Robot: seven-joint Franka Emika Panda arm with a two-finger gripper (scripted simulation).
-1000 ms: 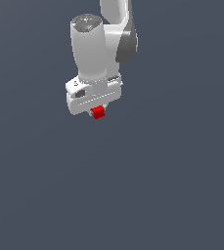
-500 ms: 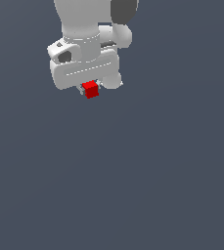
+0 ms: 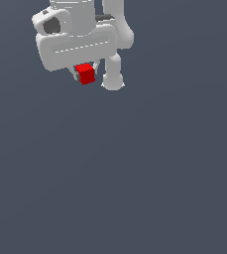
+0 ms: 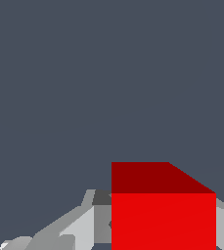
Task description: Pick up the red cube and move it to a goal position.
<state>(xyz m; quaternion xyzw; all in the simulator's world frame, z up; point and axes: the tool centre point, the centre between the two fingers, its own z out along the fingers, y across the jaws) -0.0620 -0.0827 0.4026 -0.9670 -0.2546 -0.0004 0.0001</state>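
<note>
The white arm hangs at the upper part of the exterior view's left, its gripper point(image 3: 85, 75) pointing down, fingers clamped on the red cube point(image 3: 86, 74).

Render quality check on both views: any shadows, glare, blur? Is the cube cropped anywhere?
Exterior view: flat, even light, sharp edges, no glare or cast shadow on the grey backdrop; the red cube shows whole under the gripper. Wrist view: blocky, aliased edges; the cube is cut off by the frame edge, one face shaded darker.
</note>
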